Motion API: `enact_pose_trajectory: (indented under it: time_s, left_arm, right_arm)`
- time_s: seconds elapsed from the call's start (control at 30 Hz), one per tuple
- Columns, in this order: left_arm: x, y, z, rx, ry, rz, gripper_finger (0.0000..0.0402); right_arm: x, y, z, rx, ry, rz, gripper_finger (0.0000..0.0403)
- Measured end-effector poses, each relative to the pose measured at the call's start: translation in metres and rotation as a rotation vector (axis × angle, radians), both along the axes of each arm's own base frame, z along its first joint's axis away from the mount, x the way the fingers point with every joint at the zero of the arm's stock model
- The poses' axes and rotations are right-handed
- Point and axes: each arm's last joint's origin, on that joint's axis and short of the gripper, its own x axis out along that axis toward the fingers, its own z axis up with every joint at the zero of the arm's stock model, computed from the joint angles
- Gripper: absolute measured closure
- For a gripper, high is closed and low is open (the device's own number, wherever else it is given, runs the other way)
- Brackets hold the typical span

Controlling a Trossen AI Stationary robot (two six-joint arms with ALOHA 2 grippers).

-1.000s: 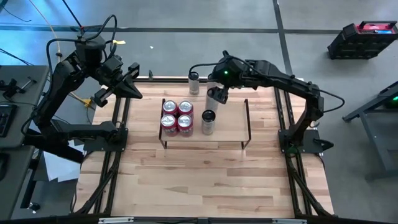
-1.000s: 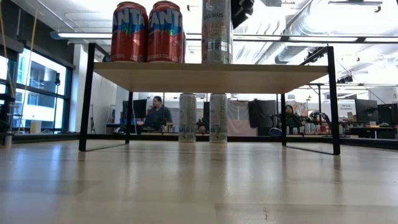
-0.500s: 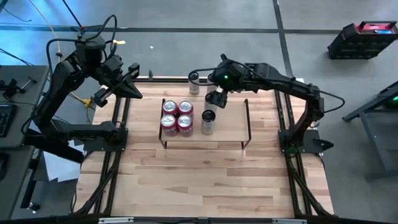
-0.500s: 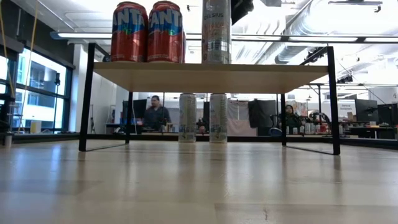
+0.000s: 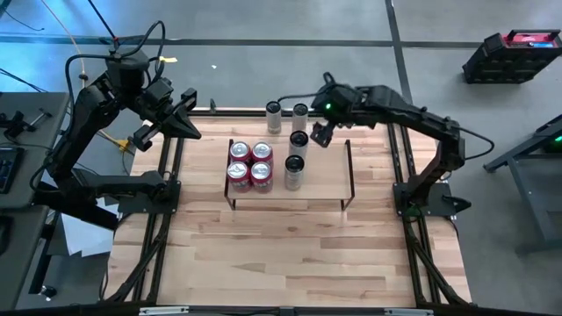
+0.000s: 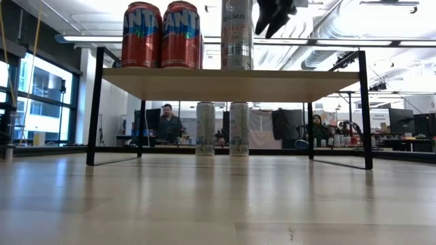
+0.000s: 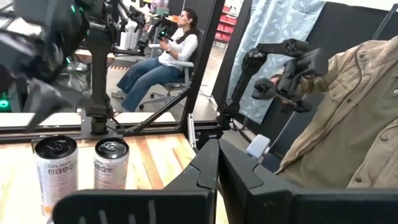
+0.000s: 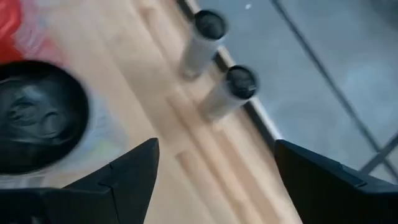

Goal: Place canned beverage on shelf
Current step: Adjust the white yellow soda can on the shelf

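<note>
We see the right gripper (image 5: 320,133) hanging above the far edge of the shelf (image 5: 320,180), fingers spread apart and holding nothing. Just beside it, toward the left arm, a slim silver can (image 5: 299,142) stands upright on the shelf; a second slim can (image 5: 294,172) stands in front of that one. Four red cans (image 5: 249,164) cluster further along the shelf, away from the gripper. Two more slim cans (image 5: 287,114) stand on the table (image 5: 290,246) just beyond the gripper. The left gripper (image 5: 187,103) waits off the table's far left corner, fingers pressed together, empty.
</note>
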Motion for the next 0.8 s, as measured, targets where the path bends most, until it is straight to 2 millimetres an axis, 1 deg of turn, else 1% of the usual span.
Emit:
enact_pose_trajectory:
  time_s: [0.17, 0.23, 0.5, 0.8]
  left_arm:
    - [0.0, 0.0, 0.0, -0.002, 0.001, 0.0, 0.0401]
    - [0.0, 0.0, 0.0, -0.002, 0.001, 0.0, 0.0401]
    - [0.0, 0.0, 0.0, -0.002, 0.001, 0.0, 0.0401]
    - [0.0, 0.0, 0.0, -0.004, 0.002, 0.0, 0.0401]
  right_arm:
    - [0.008, 0.008, -0.02, 0.102, 0.008, 0.028, 0.0098]
    - [0.01, 0.012, -0.023, 0.149, 0.001, 0.046, 0.0098]
    - [0.02, 0.027, -0.019, 0.254, -0.117, 0.096, 0.0098]
    - [0.018, 0.03, -0.021, 0.256, -0.081, 0.106, 0.0098]
